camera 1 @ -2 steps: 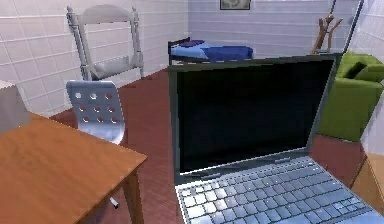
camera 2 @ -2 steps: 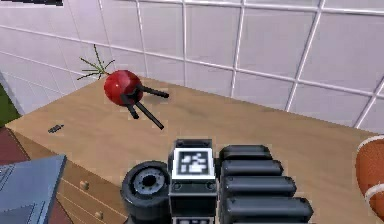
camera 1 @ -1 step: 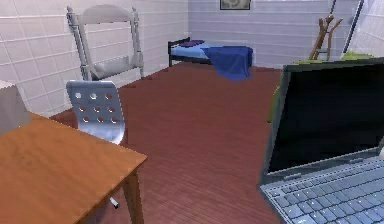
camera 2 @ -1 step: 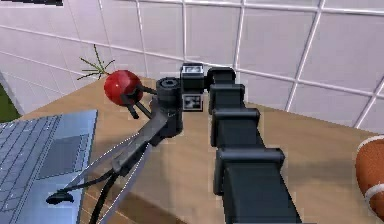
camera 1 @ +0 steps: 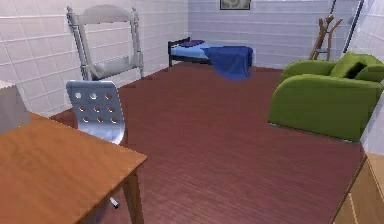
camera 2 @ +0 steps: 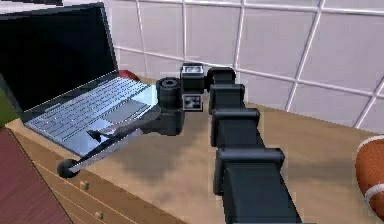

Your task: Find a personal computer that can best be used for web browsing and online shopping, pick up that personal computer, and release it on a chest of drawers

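Because the arm (camera 2: 245, 150) reaches from the near edge across a wooden top (camera 2: 320, 140), its gripper (camera 2: 88, 148) ends at the near right corner of the laptop (camera 2: 78, 95). The laptop lies on that top at the left, lid raised, screen dark. The thin fingers slant near and left over the keyboard's corner. It cannot be told whether the gripper holds the laptop or only rests by it.

The main risk is a hold on one thin corner. Lifted that way, the laptop could tip, slip free, or drag off the top's near edge, which is close by. The raised lid could also swing and shift the weight. An orange ball (camera 2: 372, 170) sits at the top's right edge, well apart. A tiled wall (camera 2: 250, 40) stands just beyond.

Ahead of the robot, a table (camera 1: 50, 170) and grey chair (camera 1: 98, 110) stand near on the left. Turning with the arm out could knock them. Farther off are a green armchair (camera 1: 325, 95), right, and a bed (camera 1: 215, 55).
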You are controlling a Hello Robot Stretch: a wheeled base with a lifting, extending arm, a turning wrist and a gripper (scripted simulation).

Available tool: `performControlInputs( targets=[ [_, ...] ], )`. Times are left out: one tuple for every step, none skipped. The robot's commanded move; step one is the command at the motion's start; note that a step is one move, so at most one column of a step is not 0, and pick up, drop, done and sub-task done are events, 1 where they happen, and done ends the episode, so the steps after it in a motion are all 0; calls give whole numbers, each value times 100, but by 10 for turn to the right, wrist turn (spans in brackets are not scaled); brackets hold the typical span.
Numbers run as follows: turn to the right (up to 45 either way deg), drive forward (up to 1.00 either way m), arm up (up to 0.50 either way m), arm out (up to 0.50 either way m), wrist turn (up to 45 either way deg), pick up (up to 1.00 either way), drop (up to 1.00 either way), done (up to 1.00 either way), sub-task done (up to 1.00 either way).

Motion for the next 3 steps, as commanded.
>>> performControlInputs(
  targets=[
    [0, 0, 0, 0, 450, 0, 0, 0, 0],
    [0, 0, 0, 0, 450, 0, 0, 0, 0],
    [0, 0, 0, 0, 120, 0, 0, 0, 0]
  ],
)
